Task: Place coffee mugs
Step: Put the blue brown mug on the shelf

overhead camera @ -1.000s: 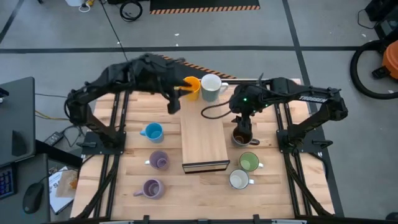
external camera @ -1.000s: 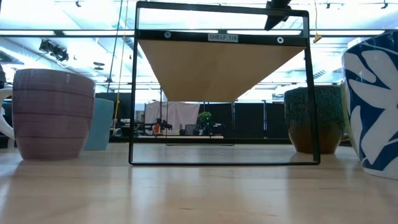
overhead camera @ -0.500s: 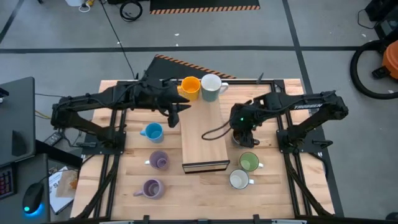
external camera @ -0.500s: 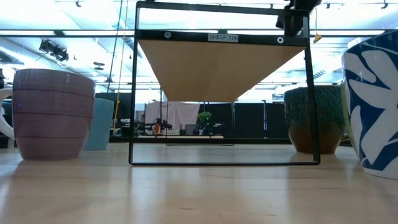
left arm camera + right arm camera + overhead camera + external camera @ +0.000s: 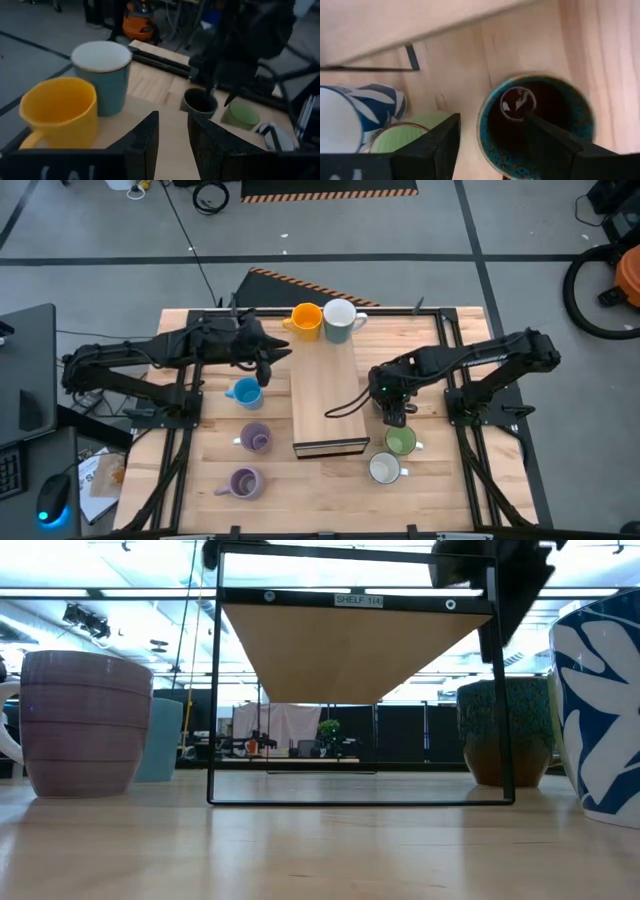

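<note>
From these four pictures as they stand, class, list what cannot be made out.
1. Dark brown mug: in the high view, hidden under the right gripper.
2. White mug: in the low view, cut off by the picture's edge.
3. Left gripper: in the low view, its fingers are outside the picture.

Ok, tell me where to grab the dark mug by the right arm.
Grip the dark mug by its rim, coming straight down. It stands upright, mouth open, and the right gripper already hangs above.
</note>
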